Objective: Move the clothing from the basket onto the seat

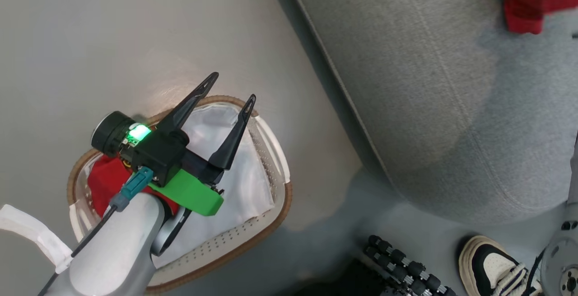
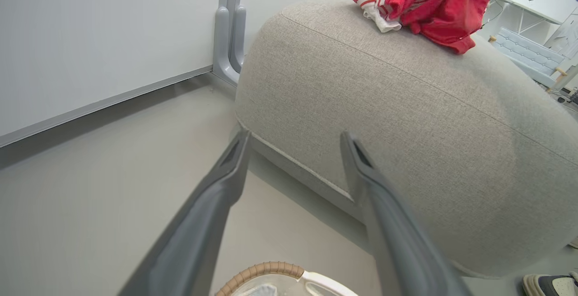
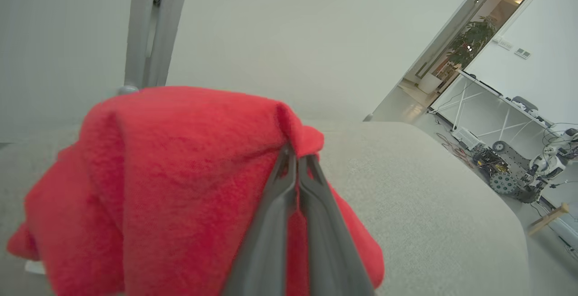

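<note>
1. Left gripper (image 1: 233, 86): jaws spread wide with nothing between them. Both fingers are bare in its own wrist view (image 2: 295, 134).
2. It hangs over the basket (image 1: 283, 196), with its fingertips above the far rim. From the left wrist camera, the brown woven rim (image 2: 262, 269) sits just below the finger bases, between them.
3. Back of the left fingers, under the wrist and forearm, the other red garment (image 1: 104, 179) lies in the basket. The arm hides part of it, so its extent is unclear.
4. The white liner (image 1: 246, 183) is under the left fingers and to their right. It is bare there.
5. Ahead of the left fingertips, across a strip of floor (image 1: 113, 38), is the seat (image 1: 429, 83). Its rounded corner and stitched seam (image 2: 298, 169) face the gripper.
6. Right gripper (image 3: 295, 155): fingers pressed together, with a fold of the red garment (image 3: 180, 174) pinched at the tips.
7. That garment is heaped on top of the seat (image 3: 429, 196), spreading left of the right fingers and below them.
8. From the left gripper, the same garment (image 2: 429, 2) is well beyond the fingertips, up and to the right, and shows white striped trim. In the head view it is at the far right corner (image 1: 526, 2).
9. A shoe (image 1: 490, 264) is on the floor well right of the left gripper, near the seat's corner.
</note>
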### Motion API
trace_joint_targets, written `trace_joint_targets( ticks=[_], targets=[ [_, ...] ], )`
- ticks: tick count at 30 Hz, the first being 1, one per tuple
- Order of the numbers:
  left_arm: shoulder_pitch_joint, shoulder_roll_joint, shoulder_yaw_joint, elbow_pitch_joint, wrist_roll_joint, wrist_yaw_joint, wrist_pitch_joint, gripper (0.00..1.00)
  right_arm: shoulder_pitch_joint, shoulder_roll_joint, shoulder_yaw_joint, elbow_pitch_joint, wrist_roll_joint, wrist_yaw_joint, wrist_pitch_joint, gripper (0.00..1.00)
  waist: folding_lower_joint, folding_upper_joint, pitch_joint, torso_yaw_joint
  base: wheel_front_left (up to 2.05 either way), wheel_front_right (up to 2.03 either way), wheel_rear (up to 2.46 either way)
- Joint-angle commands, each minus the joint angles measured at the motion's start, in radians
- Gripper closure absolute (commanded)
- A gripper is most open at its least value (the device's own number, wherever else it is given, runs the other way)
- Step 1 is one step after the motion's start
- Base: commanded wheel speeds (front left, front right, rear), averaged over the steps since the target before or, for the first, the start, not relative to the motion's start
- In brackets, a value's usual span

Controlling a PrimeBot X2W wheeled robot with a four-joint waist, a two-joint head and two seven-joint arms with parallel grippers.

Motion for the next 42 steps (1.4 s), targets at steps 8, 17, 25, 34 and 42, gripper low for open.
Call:
trace_joint_targets(
  ticks=[8,17,25,34,42],
  targets=[
    [0.027,-0.012,0.026,0.022,-0.016,-0.004,0.001,0.00,0.125,0.013,-0.198,0.054,-0.049,-0.001,-0.002,0.00,-0.0002,0.0000,-0.012,0.033,0.00,0.00,0.00],
    [0.069,-0.068,0.074,0.066,-0.015,-0.004,0.001,0.00,0.287,0.033,-0.260,0.019,-0.009,-0.001,-0.002,0.00,-0.0002,0.0000,-0.147,0.048,0.00,0.00,0.00],
    [0.152,-0.139,0.194,0.113,0.008,-0.004,0.001,0.00,0.435,0.061,-0.118,-0.095,0.055,-0.001,-0.002,0.00,-0.0002,0.0000,-0.284,0.108,0.00,0.00,0.00],
    [0.254,-0.210,0.361,0.152,0.059,-0.004,0.001,0.00,0.530,0.092,0.112,-0.169,0.144,-0.001,-0.002,0.00,-0.0002,0.0000,-0.403,0.209,0.00,0.00,0.00],
    [0.331,-0.259,0.493,0.180,0.110,-0.004,0.001,0.00,0.581,0.098,0.264,-0.177,0.212,-0.001,-0.002,0.00,-0.0002,0.0000,-0.478,0.297,0.00,0.00,0.00]
  ],
)
